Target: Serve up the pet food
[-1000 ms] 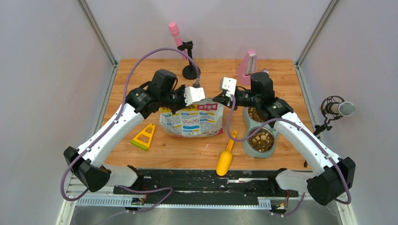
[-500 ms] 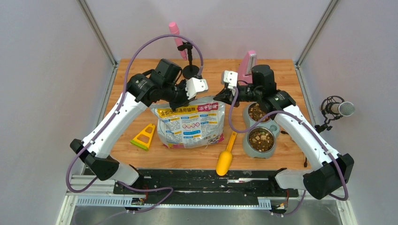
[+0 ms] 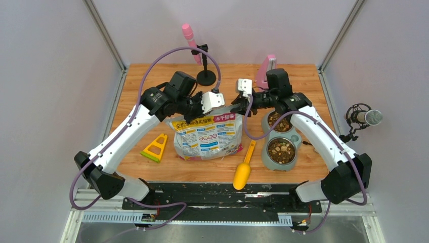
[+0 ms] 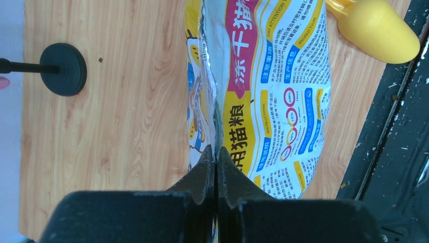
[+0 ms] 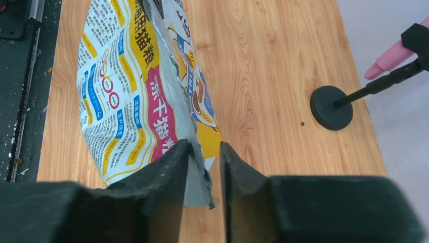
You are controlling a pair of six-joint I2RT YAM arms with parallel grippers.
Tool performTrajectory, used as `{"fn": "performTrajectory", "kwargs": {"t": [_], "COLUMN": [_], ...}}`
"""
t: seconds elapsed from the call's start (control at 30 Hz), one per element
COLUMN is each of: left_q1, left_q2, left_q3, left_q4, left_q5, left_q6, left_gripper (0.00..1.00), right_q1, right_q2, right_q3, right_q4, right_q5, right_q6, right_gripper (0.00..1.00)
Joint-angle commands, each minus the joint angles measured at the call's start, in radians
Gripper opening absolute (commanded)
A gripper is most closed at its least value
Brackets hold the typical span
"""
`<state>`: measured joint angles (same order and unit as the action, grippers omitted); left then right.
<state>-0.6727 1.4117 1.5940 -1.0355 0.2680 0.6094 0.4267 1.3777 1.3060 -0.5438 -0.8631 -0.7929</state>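
The pet food is brown kibble (image 3: 281,150) lying in both cups of a grey double bowl (image 3: 265,154) at the right. The printed bag (image 3: 206,137) stands upright at the table's middle, its torn top edge up. My left gripper (image 3: 192,113) is shut on the bag's top left edge; the wrist view shows the fingers (image 4: 216,154) pinching the bag (image 4: 283,86). My right gripper (image 3: 237,107) is at the top right corner. Its jaws (image 5: 204,147) stand slightly apart, with the corner of the bag (image 5: 126,91) loose between them, against one finger.
A yellow scoop (image 3: 243,169) lies in front of the bag, next to the bowl. A yellow clip (image 3: 155,147) lies at the left. A pink microphone on a black stand (image 3: 205,77) and a pink object (image 3: 266,71) stand behind. A second microphone (image 3: 365,117) is off the right edge.
The bag was already standing upright, lifted by its top corners. Both grippers have stayed at about the same height and place.
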Motion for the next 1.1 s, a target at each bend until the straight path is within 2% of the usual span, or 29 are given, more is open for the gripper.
{"fn": "performTrajectory", "kwargs": {"t": [0.0,0.1,0.3,0.37,0.4,0.43,0.47,0.6,0.63,0.67,0.77,0.9,0.93,0.97,1.07], "left_q1": [0.013,0.014,0.014,0.013,0.014,0.013,0.013,0.014,0.014,0.014,0.014,0.014,0.013,0.014,0.013], "left_q2": [-0.061,-0.065,-0.077,-0.082,-0.087,-0.092,-0.094,-0.102,-0.103,-0.103,-0.107,-0.108,-0.107,-0.106,-0.103], "left_q3": [0.013,0.007,-0.005,-0.008,-0.010,-0.013,-0.014,-0.021,-0.021,-0.020,-0.020,-0.017,-0.015,-0.015,-0.011], "left_q4": [0.040,0.060,0.081,0.088,0.092,0.096,0.100,0.119,0.122,0.122,0.123,0.126,0.125,0.126,0.126], "left_q5": [0.029,0.025,0.025,0.023,0.023,0.022,0.020,0.004,0.003,0.003,0.012,0.017,0.018,0.019,0.020], "left_q6": [0.041,0.037,0.026,0.025,0.024,0.023,0.021,0.012,0.010,0.008,0.007,0.007,0.006,0.007,0.007], "left_gripper": [0.00,0.00,0.00,0.00,0.00,0.00,0.00,0.00,0.00,0.00,0.00,0.00,0.00,0.00,0.00], "right_q1": [0.016,0.041,0.093,0.099,0.098,0.099,0.100,0.099,0.099,0.099,0.103,0.118,0.121,0.123,0.132], "right_q2": [0.049,0.078,0.097,0.099,0.099,0.101,0.104,0.114,0.115,0.113,0.106,0.103,0.107,0.110,0.117], "right_q3": [0.079,0.109,0.143,0.151,0.153,0.154,0.158,0.172,0.174,0.174,0.168,0.163,0.167,0.172,0.182], "right_q4": [-0.026,-0.030,-0.030,-0.029,-0.027,-0.026,-0.026,-0.025,-0.025,-0.025,-0.025,-0.025,-0.024,-0.025,-0.024], "right_q5": [-0.094,-0.122,-0.131,-0.127,-0.122,-0.116,-0.112,-0.105,-0.103,-0.107,-0.133,-0.141,-0.144,-0.148,-0.148], "right_q6": [-0.075,-0.087,-0.069,-0.055,-0.053,-0.048,-0.040,-0.019,-0.014,-0.013,-0.028,-0.061,-0.061,-0.062,-0.069], "right_gripper": [0.38,0.41,0.39,0.29,0.20,0.04,0.00,0.00,0.01,0.16,0.38,0.41,0.40,0.34,0.02]}}
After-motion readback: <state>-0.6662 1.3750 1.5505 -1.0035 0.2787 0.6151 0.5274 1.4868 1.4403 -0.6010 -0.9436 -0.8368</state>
